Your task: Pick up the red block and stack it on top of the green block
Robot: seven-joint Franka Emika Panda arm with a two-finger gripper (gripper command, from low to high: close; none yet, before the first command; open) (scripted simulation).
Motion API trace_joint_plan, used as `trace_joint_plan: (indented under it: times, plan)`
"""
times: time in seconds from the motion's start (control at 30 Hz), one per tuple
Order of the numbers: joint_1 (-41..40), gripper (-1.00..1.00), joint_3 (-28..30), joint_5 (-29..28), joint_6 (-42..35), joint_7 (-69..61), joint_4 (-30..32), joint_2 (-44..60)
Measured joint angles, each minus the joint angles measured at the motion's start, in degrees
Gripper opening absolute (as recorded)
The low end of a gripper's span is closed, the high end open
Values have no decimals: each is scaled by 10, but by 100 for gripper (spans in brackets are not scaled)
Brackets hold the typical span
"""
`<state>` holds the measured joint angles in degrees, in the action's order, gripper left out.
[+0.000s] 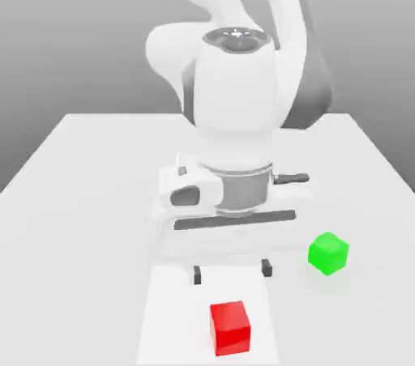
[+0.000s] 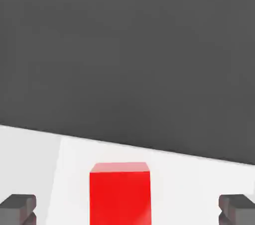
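Observation:
The red block [image 1: 229, 327] rests on the white table near its front edge. My gripper [image 1: 232, 272] hangs just behind and above it, open, with both dark fingertips [image 1: 198, 274] spread wide and nothing between them. In the hand view the red block [image 2: 120, 193] lies between the two fingertips [image 2: 18, 208], apart from each. The green block [image 1: 328, 253] sits on the table toward the exterior view's right, beside the gripper and a little farther back than the red block.
The white table [image 1: 73, 194] stretches back behind the arm, whose bulky white body [image 1: 237, 105] rises over the middle of it. A dark floor [image 2: 127, 45] lies beyond the table edge in the hand view.

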<state>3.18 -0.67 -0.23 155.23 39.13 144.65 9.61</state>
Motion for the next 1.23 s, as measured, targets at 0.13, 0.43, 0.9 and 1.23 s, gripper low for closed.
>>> trace_joint_plan:
  times: [0.13, 0.43, 0.9, 1.23]
  plan:
    - [1, 0, 1, -3, 66, 0, -8, 83]
    - [1, -100, 1, -4, 73, 2, -9, 92]
    - [207, -100, -129, 61, -21, -190, 175, -188]
    - [213, 100, -128, -31, 109, -141, 187, -67]
